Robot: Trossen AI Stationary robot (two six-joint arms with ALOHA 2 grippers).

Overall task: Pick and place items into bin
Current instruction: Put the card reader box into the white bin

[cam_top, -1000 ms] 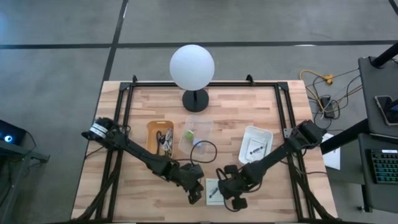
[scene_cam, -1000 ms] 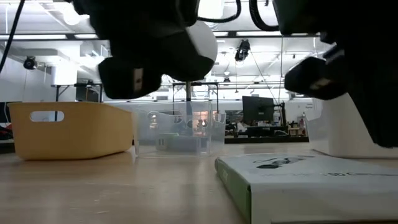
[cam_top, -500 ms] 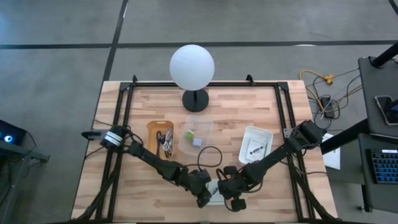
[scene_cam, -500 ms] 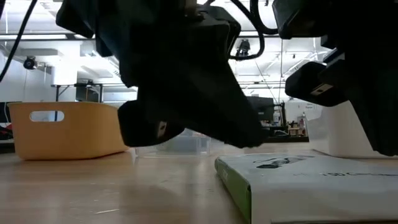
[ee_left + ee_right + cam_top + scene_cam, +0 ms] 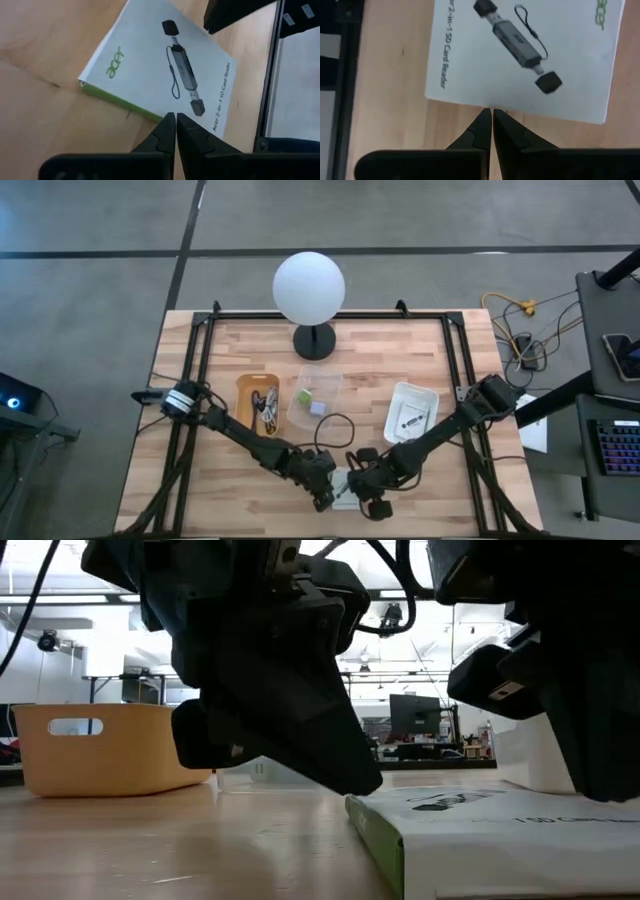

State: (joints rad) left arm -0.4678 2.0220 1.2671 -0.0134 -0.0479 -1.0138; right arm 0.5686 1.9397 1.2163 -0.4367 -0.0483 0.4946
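A flat white printed packet (image 5: pixel 343 483) lies flat on the wooden table near its front edge. It also shows in the low view (image 5: pixel 480 830), the left wrist view (image 5: pixel 160 70) and the right wrist view (image 5: pixel 520 55). My left gripper (image 5: pixel 175 116) is shut, low over the table, its tips at the packet's green left edge. My right gripper (image 5: pixel 491 111) is shut, its tips at the packet's opposite edge. In the high view the left gripper (image 5: pixel 330 494) and the right gripper (image 5: pixel 357 494) flank the packet. My left gripper's shut fingertips (image 5: pixel 169 122) point at the packet's green side edge (image 5: pixel 145 111), slanting down from the table's left; I cannot tell whether they touch it. My right gripper's shut fingertips (image 5: pixel 485 117) stand at the packet's white edge (image 5: pixel 470 102) from the right; I cannot tell whether they touch it.
An orange bin (image 5: pixel 258 400) holds coiled cables. A clear bin (image 5: pixel 315 395) holds a green cube and a grey cube. A white tray (image 5: pixel 410 412) holds another packet. The white globe lamp (image 5: pixel 309 290) stands at the back. A black cable loops behind the packet.
My left gripper has gone toward the table's right edge and down, up to the packet's left edge, and now covers part of the packet in the high view. The packet has stayed where it was.
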